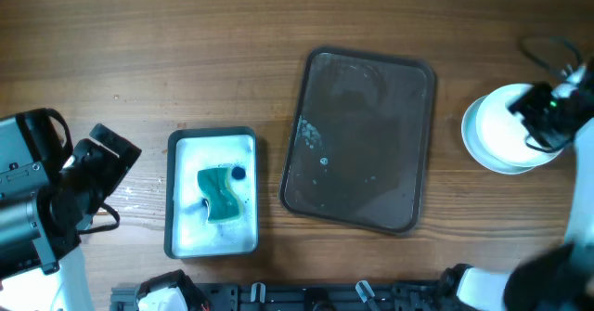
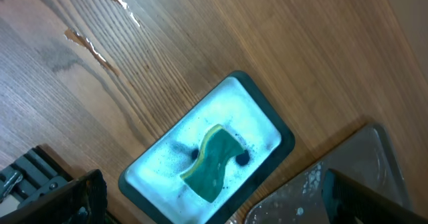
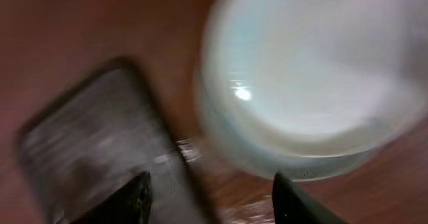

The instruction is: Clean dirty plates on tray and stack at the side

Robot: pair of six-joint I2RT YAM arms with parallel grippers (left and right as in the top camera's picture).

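One tray [image 1: 408, 153], one plate stack [image 1: 486, 133], one sponge [image 1: 220, 192] in basin [image 1: 173, 209]. Left jaws wide, right jaws about half open.

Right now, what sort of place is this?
Probably a dishwashing test bench: a wooden table, a wet grey tray, stacked white plates, a green sponge in a soapy tub.

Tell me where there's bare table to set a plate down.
Widest: the wood strip above the tray and sponge dish in the overhead view. A narrower gap lies between those two. The tray itself holds nothing but water drops. Crowded: the right edge, where the right gripper hangs over the plate stack.
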